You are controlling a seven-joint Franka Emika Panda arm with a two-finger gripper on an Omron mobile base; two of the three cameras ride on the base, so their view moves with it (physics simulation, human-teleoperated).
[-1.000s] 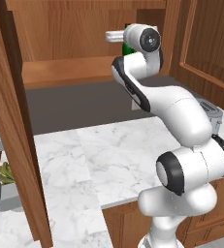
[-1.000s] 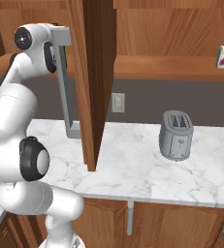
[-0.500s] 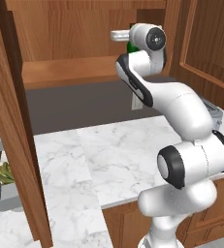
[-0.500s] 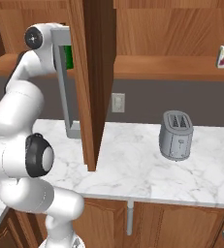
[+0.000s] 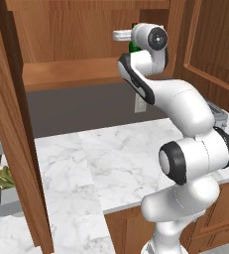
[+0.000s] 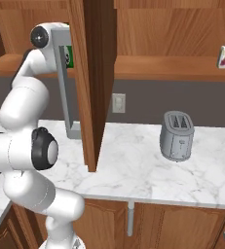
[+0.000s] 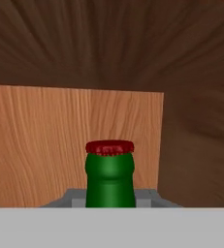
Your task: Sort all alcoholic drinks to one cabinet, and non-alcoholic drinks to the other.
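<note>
A dark-green glass bottle [image 7: 110, 181] with a red cap, one of the alcoholic drinks, stands upright between my fingers. My gripper [image 7: 111, 198] is shut on its neck, facing the wooden back wall of the left cabinet. In the left base view the green bottle [image 5: 132, 46] peeks out behind my wrist, above the cabinet shelf [image 5: 71, 69]. The right base view shows a sliver of the bottle [image 6: 69, 56] beside the door edge. A small white carton [image 6: 223, 57] with a red-pink mark, a non-alcoholic drink, stands on the right cabinet's shelf.
A grey toaster [image 6: 177, 136] sits on the marble counter [image 6: 133, 165]. Open wooden cabinet doors [image 5: 17, 124] [image 6: 92, 82] hang on either side of my arm. A grey upright handle is on the middle door.
My arm has reached a little further into the left cabinet, carrying the green bottle with it. The grip has not changed.
</note>
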